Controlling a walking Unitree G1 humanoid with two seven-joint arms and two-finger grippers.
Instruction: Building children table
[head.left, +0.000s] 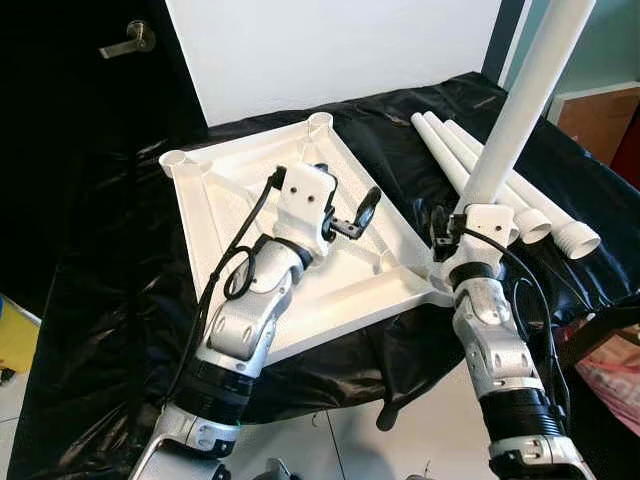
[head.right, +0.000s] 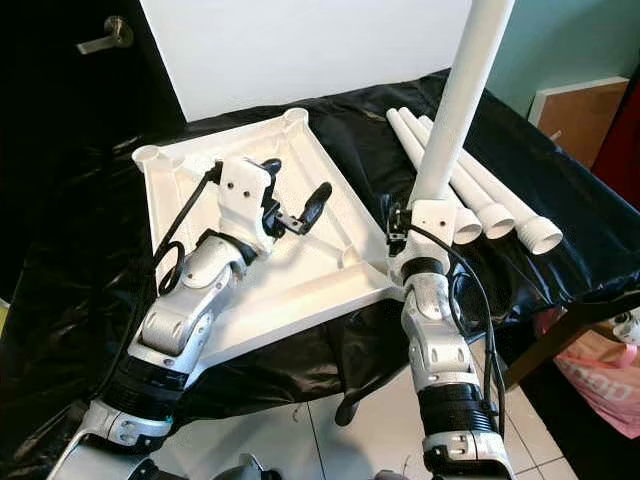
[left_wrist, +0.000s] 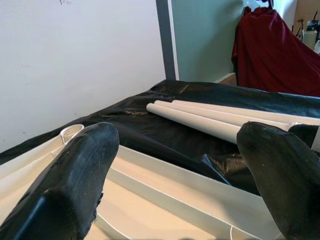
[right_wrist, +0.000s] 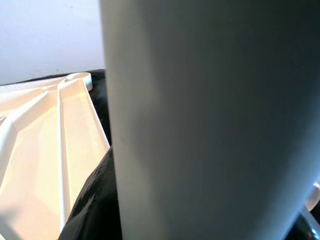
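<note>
A white table top (head.left: 250, 190) lies upside down on the black-covered table, with round leg sockets at its corners. My left gripper (head.left: 348, 195) hovers open just above its middle, nothing between the black fingers (left_wrist: 80, 175). At the top's right corner (head.left: 440, 285), my right gripper (head.left: 455, 225) is shut on a white table leg (head.left: 520, 100), which it holds upright, tilted slightly right. The leg's lower end is hidden behind the gripper. In the right wrist view the leg (right_wrist: 210, 125) is very close. Three more white legs (head.left: 440, 145) lie side by side at the back right.
A black plastic sheet (head.left: 120, 300) covers the work table down to its front edge, with tiled floor below. Behind stand a white wall and a dark door with a lever handle (head.left: 128, 40). A pink bag (head.left: 620, 380) and a wooden cabinet (head.left: 600, 115) are at the right.
</note>
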